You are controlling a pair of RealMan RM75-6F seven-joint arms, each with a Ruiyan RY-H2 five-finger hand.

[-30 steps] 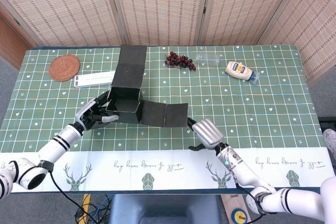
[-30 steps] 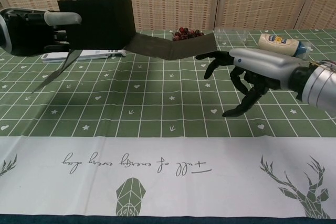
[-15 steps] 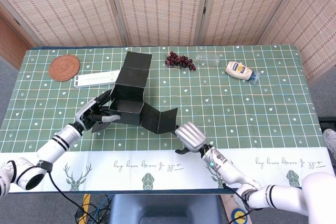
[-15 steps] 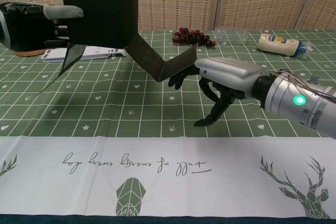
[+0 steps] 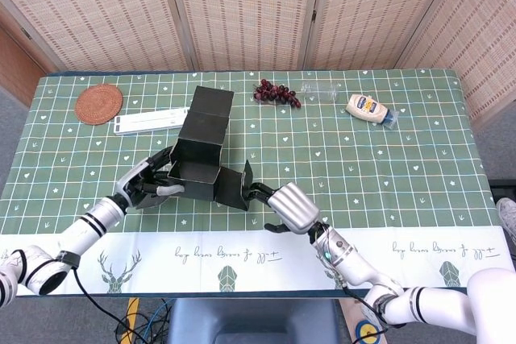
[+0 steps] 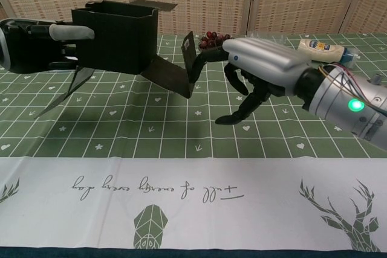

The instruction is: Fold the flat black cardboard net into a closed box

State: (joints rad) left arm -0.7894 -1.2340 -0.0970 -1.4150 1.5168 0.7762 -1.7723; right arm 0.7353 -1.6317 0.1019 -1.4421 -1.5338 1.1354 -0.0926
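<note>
The black cardboard net [image 5: 200, 151] is partly folded into an open-topped box [image 6: 116, 35] at left centre of the table. Its long lid panel [image 5: 211, 106] leans away at the back. My left hand [image 5: 145, 187] grips the box's left wall, with the thumb [image 6: 71, 31] laid across the outside. A side strip [image 6: 166, 75] slopes down to the right, and its end panel [image 6: 188, 60] stands bent upward. My right hand [image 5: 289, 205] is beside that end panel with spread fingers, and its fingertips [image 6: 208, 54] touch the panel from the right.
A woven coaster [image 5: 98, 104] and a white flat bar [image 5: 145, 122] lie at the back left. Dark grapes [image 5: 276, 93], a clear plastic container [image 5: 322, 90] and a mayonnaise bottle [image 5: 369, 108] lie at the back right. The white tablecloth border [image 6: 193, 197] runs along the near edge.
My right hand moved left and pushed the flat side strip inward, so its end panel now stands up. The box in my left hand tilted and turned slightly.
</note>
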